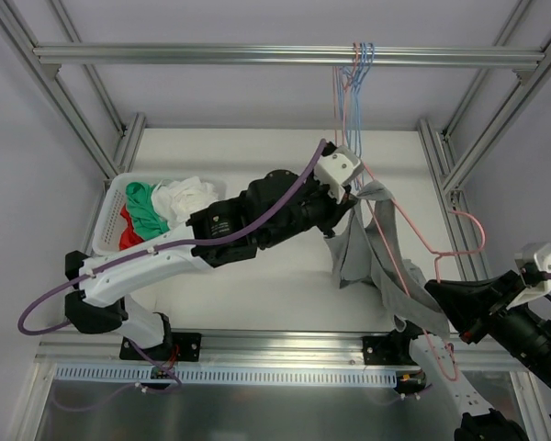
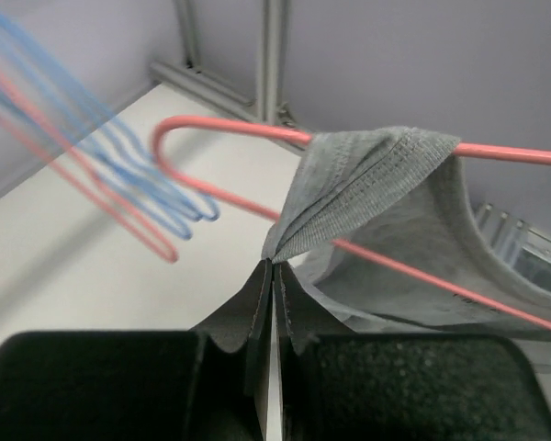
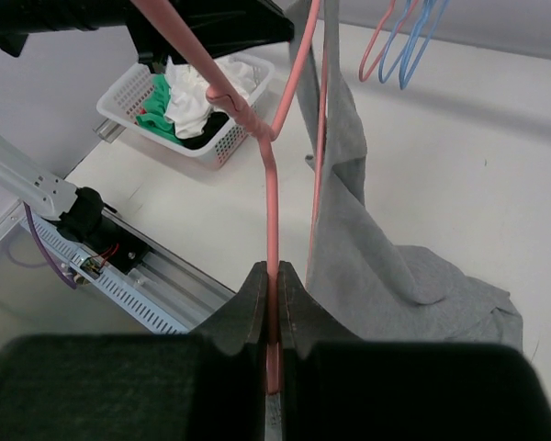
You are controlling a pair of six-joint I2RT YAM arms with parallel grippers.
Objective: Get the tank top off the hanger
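Nearest the lens, the left arm's black fingers (image 2: 264, 287) are pressing together, pinching the bunched shoulder strap of the grey knit tank top (image 2: 386, 184) just where it is looping over the pink wire hanger (image 2: 220, 124).

Sweeping from the left, a white plastic basket (image 1: 110, 197) of green, white and red clothes is sitting at the far-left side of the white bench (image 1: 257, 285). The left arm is reaching across to mid-bench. There the tank top is hanging from the hanger, with its lower part pooling on the bench. At the right, the right arm's black fingers (image 3: 260, 283) are clamping the hanger's wire low on its stem and holding it off the bench.

The fabric is looking light, limp and stretchy, so it is likely sliding easily along smooth wire but sagging and twisting wherever it is unsupported. The stitched strap edge is appearing to be the firmest place to take hold. With 2 straps to free, the curved hanger end is probably the snag point.
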